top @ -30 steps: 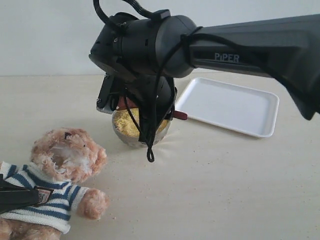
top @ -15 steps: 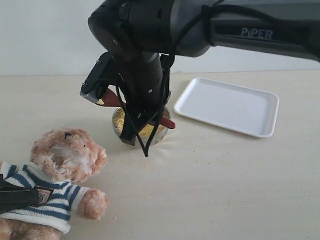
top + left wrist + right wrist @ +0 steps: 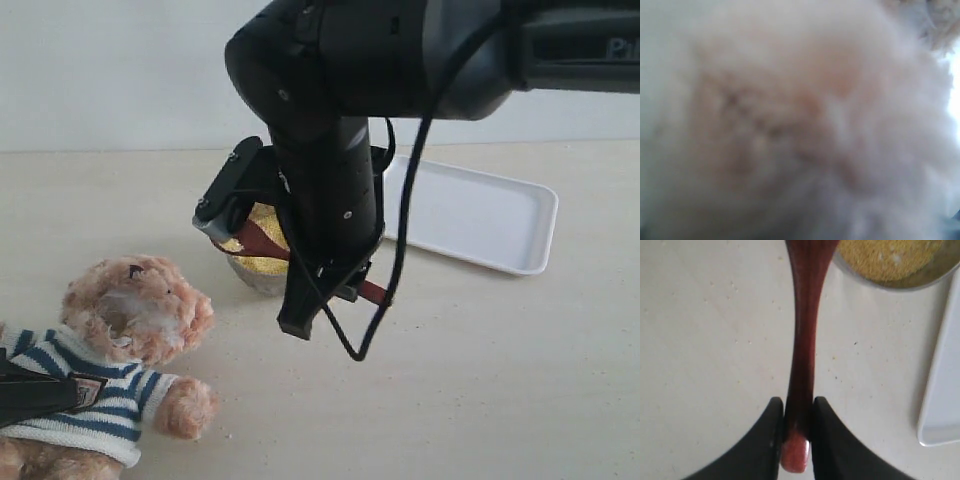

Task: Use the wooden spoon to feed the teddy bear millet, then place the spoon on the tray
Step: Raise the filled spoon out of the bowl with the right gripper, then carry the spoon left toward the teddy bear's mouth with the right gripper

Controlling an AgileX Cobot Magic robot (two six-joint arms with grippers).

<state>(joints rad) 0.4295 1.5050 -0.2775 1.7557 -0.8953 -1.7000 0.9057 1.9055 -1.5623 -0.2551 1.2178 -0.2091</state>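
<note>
**Spoon lifted out of the millet, head leading toward the bear**

The right gripper [image 3: 798,405] is closed tight on the slim, glossy, dark reddish-brown wooden spoon [image 3: 804,335]. Its two black fingers [image 3: 767,437] pinch the handle just short of the butt end, which pokes out behind them. A second ago this gripper sat over the small round silver metal bowl [image 3: 252,280], with the spoon about level across it. Since then the wrist has swung outward, and the spoon is up out of the fine yellow millet [image 3: 887,257]. I read that as the scoop finished and the carry to the bear begun. A yellowish patch near the head may be grain, but that cannot be settled.

The spoon's long axis runs straight out ahead of the fingertips. The head leads, higher, above the bowl's rim; the butt trails lower, at the fingers. The fluffy light-brown teddy bear [image 3: 135,310], in a navy-and-white striped sweater, lies beyond the spoon's head and below it, clearly apart. The flat white rectangular tray [image 3: 480,215] lies off to the gripper's side, behind the butt end.

The left gripper [image 3: 30,395] shows only as a dark part across the bear's sweater. Its own camera gives blurred fur, so its opening cannot be told.
</note>
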